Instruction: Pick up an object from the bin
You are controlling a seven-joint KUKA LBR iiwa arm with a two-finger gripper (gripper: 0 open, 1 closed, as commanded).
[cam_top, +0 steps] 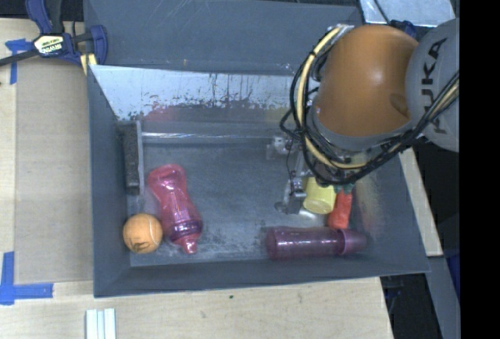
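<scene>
Your claw [295,187] is down in the right half of the bin [234,25], under the arm's orange cover [363,80] and its loop of black and yellow cables [301,107]. The cover hides most of it. What you see is a bit of grey metal sticking out to the left of the cover, low over the bin floor. You cannot tell whether the claw is released or clenched, nor whether anything is in it.

The thing nearest to it is a small yellow piece [319,197], just beside the claw on its right and partly tucked under the cover. Whether the two touch cannot be told. A narrow red piece [341,209] lies against the yellow piece's right side, pointing from back to front. Just in front of both, a purple tube [312,242] lies on its side along the front wall, its right end in front of the red piece.

The rest lies in the left half, well apart from the claw. A pink bottle [176,208] lies on its side with its narrow end toward the front wall. An orange ball [142,233] sits just beside it on the left, near the front left corner. Behind the ball, a dark bar [129,162] lies along the left wall.
</scene>
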